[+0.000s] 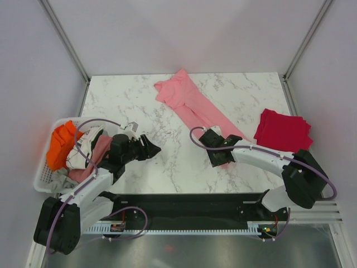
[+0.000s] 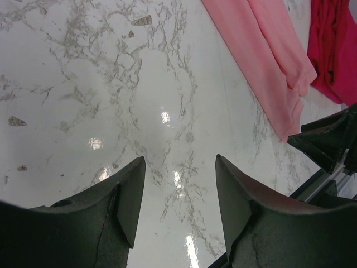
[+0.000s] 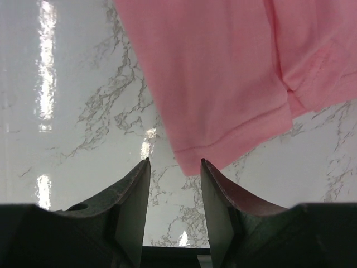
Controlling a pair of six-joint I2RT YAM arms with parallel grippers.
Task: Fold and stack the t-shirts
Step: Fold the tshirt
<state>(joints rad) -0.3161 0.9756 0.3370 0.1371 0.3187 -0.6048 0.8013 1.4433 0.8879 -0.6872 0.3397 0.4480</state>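
White basket [image 1: 38, 180] at table's 8 o'clock edge, w/ orange garment [image 1: 60, 146] and other mixed clothes piled in. L gripper [image 1: 152, 149] is just right of it, hovering over bare marble table [image 1: 122, 100], fingers spread, nothing btwn them. Pink t-shirt [image 1: 189, 106] lies as a long loose strip from 12 o'clock toward centre, not folded to a rectangle. R gripper [image 1: 215, 152] is at its near end, jaws apart, hem edge right at the tips but not pinched. Red t-shirt [image 1: 283, 129] is folded flat at 3 o'clock, beside the pink one's near end.
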